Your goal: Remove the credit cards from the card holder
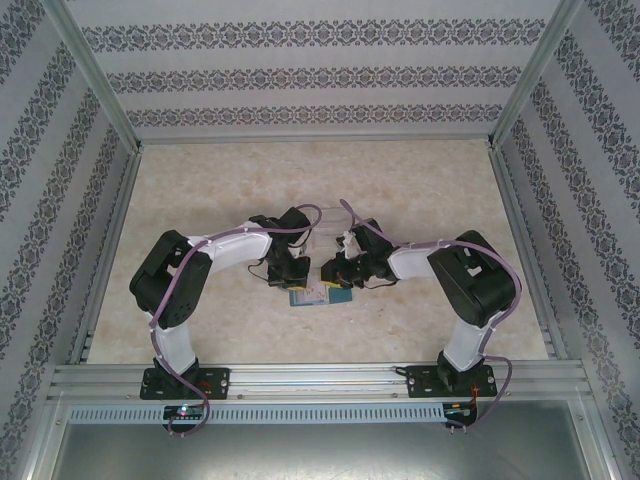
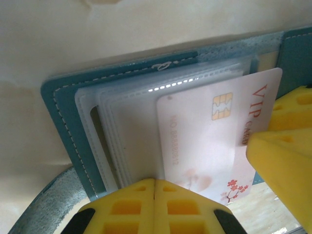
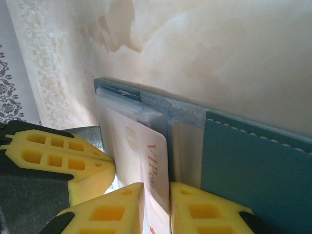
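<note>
Teal card holder, top view: the card holder (image 1: 322, 296) lies flat on the beige marbled table (image 1: 250, 180), about midway across and toward the near edge; both wrists crowd over it, so little of it shows
Arms, top view: left arm (image 1: 180, 280) and right arm (image 1: 470, 280) bend inward from their bases and meet over the card holder; how the jaws stand cannot be told from up here
Surroundings, top view: patterned wall panels (image 1: 320, 70) on three sides; aluminium rail (image 1: 320, 380) along the near edge
Card holder, left wrist view: card holder (image 2: 63, 131) open on the table (image 2: 97, 39); teal cover with pale stitching; a stack of clear sleeves (image 2: 126, 122) fans out of it
Credit card, left wrist view: credit card (image 2: 204, 141), pale, with a gold chip, red "VIP" lettering and small red blossoms; it lies against the sleeves, its right end reaching past them; whether its left end sits inside a sleeve cannot be told
Left jaws, left wrist view: yellow pads (image 2: 126, 209) pressed together with no gap, at the lower edge of the sleeves; whether a sleeve is pinched cannot be told
Right jaws, left wrist view: a yellow pad sits over the card's right end
Card holder, right wrist view: teal cover (image 3: 253, 165) at the right, lying on the table (image 3: 219, 48)
Right jaws, right wrist view: pads (image 3: 107, 214) part open; the credit card (image 3: 155, 165) sits in the gap between them, not yet gripped
Left jaws, right wrist view: one yellow pad (image 3: 53, 156) at the left, just beside the sleeves
</note>
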You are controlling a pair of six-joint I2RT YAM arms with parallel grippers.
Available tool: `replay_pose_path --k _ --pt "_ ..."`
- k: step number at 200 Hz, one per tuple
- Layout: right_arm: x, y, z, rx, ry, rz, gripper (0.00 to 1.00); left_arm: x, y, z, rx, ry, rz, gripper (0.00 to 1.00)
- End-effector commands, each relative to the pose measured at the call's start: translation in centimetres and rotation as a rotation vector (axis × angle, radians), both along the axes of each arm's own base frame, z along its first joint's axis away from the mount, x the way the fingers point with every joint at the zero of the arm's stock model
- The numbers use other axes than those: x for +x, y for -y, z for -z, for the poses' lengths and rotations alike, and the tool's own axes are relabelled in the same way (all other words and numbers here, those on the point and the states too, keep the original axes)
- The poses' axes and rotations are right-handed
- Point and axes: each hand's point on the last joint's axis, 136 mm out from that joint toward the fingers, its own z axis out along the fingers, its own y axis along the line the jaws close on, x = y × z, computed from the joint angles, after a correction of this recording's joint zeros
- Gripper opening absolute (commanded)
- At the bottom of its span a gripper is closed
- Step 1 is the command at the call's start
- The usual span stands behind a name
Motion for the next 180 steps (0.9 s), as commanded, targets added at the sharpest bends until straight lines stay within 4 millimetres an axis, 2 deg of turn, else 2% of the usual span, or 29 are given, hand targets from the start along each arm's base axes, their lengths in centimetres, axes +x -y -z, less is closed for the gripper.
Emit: replay_pose_path --k 1,78,180 --pt "-0.4 -0.8 0.0 0.019 0.014 -0.058 0.21 -1.4 -2.3 2.8 0.139 -0.059 0.018 0.00" --pt "-0.5 -0.4 0.0 -0.018 0.033 -0.057 0.12 -1.5 -2.4 2.8 0.143 -0.061 0.021 0.00" --pt "-0.4 3.6 -0.3 -0.175 0.071 -0.028 0.10 -1.4 -2.4 2.5 0.144 -0.055 0.029 0.00"
